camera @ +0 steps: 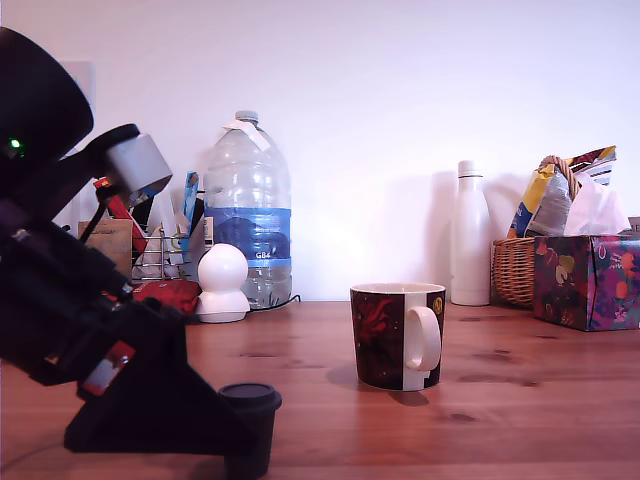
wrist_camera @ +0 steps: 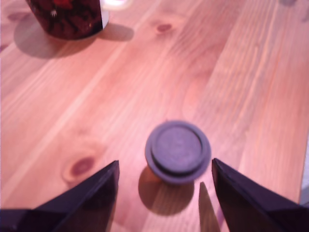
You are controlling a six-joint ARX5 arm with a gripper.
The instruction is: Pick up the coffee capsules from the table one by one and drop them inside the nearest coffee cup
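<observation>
Fingers (wrist_camera: 164,193) of the single arm stand spread wide in the wrist view, one dark wedge (wrist_camera: 87,198) on each side of the small dark lidded cup, with clear wood showing between each wedge and the lidded cup; nothing is held. The lidded cup stands on the wooden counter (wrist_camera: 231,72) with its round rimmed face up, casting a shadow on the planks. In the exterior view the same dark lidded cup sits at the front edge of the scene, just beside the black arm (camera: 90,340), which leans down from the exterior view's left and reaches the counter (camera: 520,420) next to the lidded cup.

The coffee cup (camera: 397,335) stands upright near the middle of the counter, apart from the lidded cup and toward the exterior view's right of it, its white handle turned toward the camera. The wrist view catches only its patterned lower wall (wrist_camera: 67,17) at the picture's edge.

Along the back wall stand a large water bottle (camera: 248,205), a round white figure (camera: 222,283), a tall white bottle (camera: 470,235), a wicker basket (camera: 512,270) and a patterned tissue box (camera: 588,282).
</observation>
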